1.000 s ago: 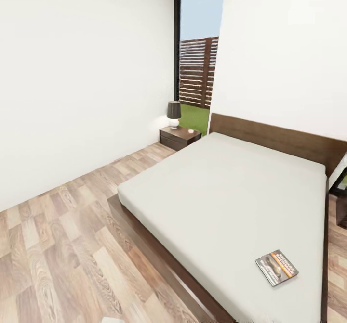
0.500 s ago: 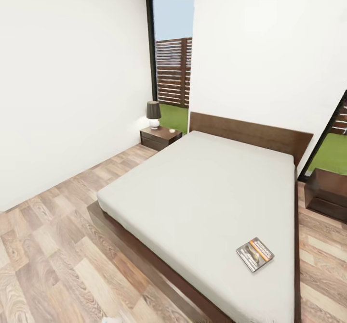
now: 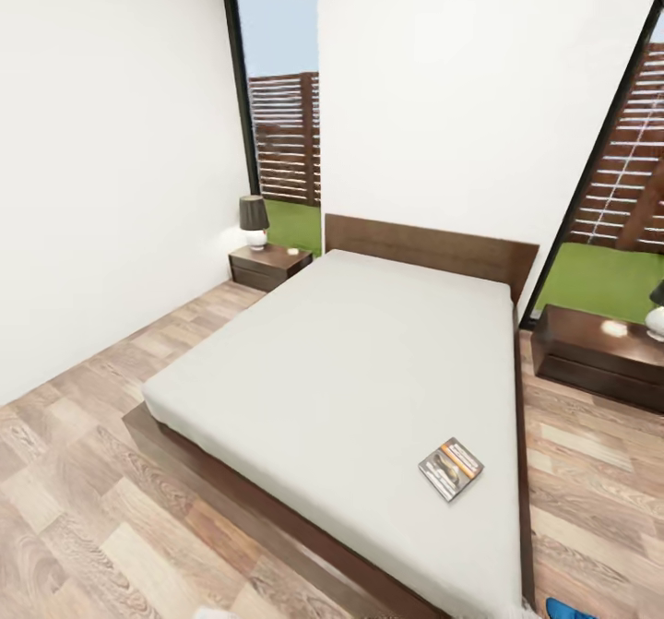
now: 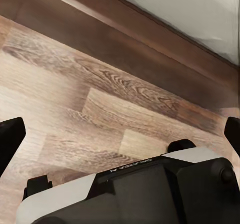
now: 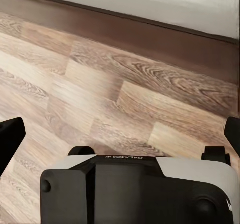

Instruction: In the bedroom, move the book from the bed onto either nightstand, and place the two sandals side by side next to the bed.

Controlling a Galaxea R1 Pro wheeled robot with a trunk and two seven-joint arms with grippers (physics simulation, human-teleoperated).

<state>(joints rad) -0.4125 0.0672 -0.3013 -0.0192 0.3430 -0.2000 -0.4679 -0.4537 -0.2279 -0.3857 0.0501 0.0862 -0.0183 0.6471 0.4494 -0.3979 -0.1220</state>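
Grey mattress of the bed (image 3: 350,361) bears the book (image 3: 451,469) at lower right, untouched; both grippers (image 4: 120,134) (image 5: 120,134) are spread empty over floor, so approach and reach are judged next.

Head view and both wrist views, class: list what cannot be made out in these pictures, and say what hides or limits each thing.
- Sandal, head view: just a blue sliver, cut off by the bottom edge; a second one cannot be told.
- Right lamp, head view: cut by the right edge.
- Book, head view: cover text too small to read.
- Small pale item on the left nightstand: too small to identify.
- Left claw, right claw: fingertips partly cut off by the edges.
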